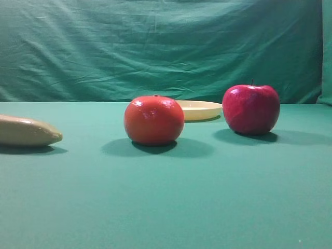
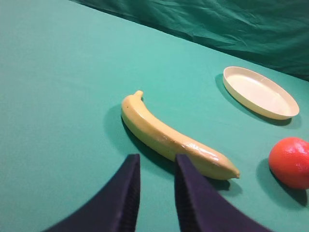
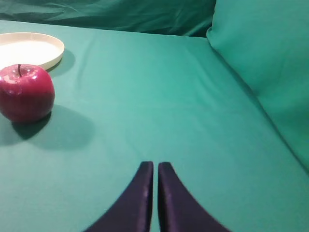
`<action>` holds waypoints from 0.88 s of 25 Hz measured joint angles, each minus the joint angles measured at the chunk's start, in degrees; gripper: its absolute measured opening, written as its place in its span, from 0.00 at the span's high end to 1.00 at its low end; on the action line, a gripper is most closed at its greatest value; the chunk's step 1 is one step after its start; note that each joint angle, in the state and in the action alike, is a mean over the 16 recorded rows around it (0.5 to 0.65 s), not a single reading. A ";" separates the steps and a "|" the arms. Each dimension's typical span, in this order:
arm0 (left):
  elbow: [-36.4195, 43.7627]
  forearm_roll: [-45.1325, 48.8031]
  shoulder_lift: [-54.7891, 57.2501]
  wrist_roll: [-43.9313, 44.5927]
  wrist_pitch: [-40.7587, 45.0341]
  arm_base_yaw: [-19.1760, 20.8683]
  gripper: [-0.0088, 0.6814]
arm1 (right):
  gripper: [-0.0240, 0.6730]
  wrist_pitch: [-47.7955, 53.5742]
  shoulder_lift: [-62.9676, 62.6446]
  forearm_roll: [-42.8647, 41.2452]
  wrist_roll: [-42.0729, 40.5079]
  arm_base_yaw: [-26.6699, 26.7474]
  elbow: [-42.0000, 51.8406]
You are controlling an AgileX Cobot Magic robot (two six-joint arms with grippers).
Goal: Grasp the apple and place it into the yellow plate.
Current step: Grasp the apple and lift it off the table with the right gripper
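The dark crimson apple (image 1: 251, 110) stands upright on the green cloth at the right, just in front and to the right of the pale yellow plate (image 1: 199, 110). The right wrist view has the apple (image 3: 25, 93) at far left, close to the plate (image 3: 29, 48) behind it. My right gripper (image 3: 155, 166) is shut on nothing, well to the right of the apple and nearer the camera. My left gripper (image 2: 157, 162) hangs with its fingers a little apart and empty, near a banana, far from the plate (image 2: 260, 92). Neither gripper shows in the exterior high view.
An orange-red round fruit (image 1: 153, 119) sits left of the apple, in front of the plate. A beige banana (image 2: 174, 137) lies at the left. A green cloth backdrop (image 1: 166, 46) closes the back, and a raised green fold (image 3: 260, 58) rises at the right.
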 joint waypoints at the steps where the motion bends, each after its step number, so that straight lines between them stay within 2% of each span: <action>1: 0.00 0.00 0.00 0.00 0.00 0.00 0.76 | 0.97 0.00 0.00 0.00 0.00 0.00 0.00; 22: 0.00 0.00 0.00 0.00 0.00 0.00 0.76 | 0.97 0.00 0.00 0.00 0.00 0.00 0.00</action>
